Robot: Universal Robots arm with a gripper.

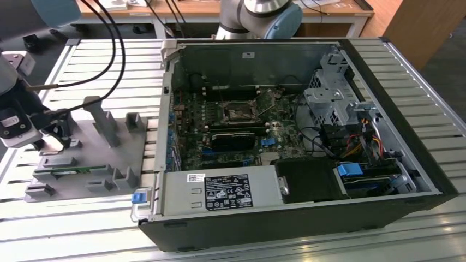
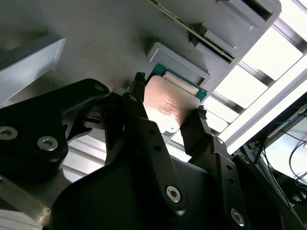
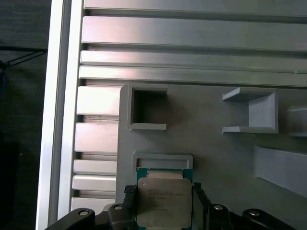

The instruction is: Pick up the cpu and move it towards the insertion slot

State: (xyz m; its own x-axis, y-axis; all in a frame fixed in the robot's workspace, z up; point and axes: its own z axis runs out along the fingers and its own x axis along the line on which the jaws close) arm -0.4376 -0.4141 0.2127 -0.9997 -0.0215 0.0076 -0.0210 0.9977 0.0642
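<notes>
Slatted aluminium surface [image 1: 407, 71] carries all the hardware, with a wooden bench and cables behind it.

1. Open black computer case [image 1: 306, 232] occupies the middle of the exterior view and its right. It lies on its side with the motherboard [image 1: 218, 147] exposed.
2. Grey fixture plate [image 1: 95, 158] lies on the surface, beside the case on the exterior view's left. It has raised holders and pockets.
3. Power supply [image 1: 218, 191] sits along the near wall of the case.
4. End effector [image 3: 164, 201] hangs low over the fixture plate. Its two black fingers [image 3: 130, 199] are closed against opposite edges of the cpu [image 2: 168, 105], pinching it between their tips.
5. Insertion slot [image 1: 237, 112] sits on the motherboard inside the case, well apart from the end effector.
6. In both wrist views the cpu sits centred between the fingers, metal top facing the first wrist view, just beside a shallow framed pocket [image 3: 163, 160] of the fixture plate. Whether it is raised off the plate cannot be told.
7. Green memory stick [image 1: 69, 171] lies in a holder on the plate.
</notes>
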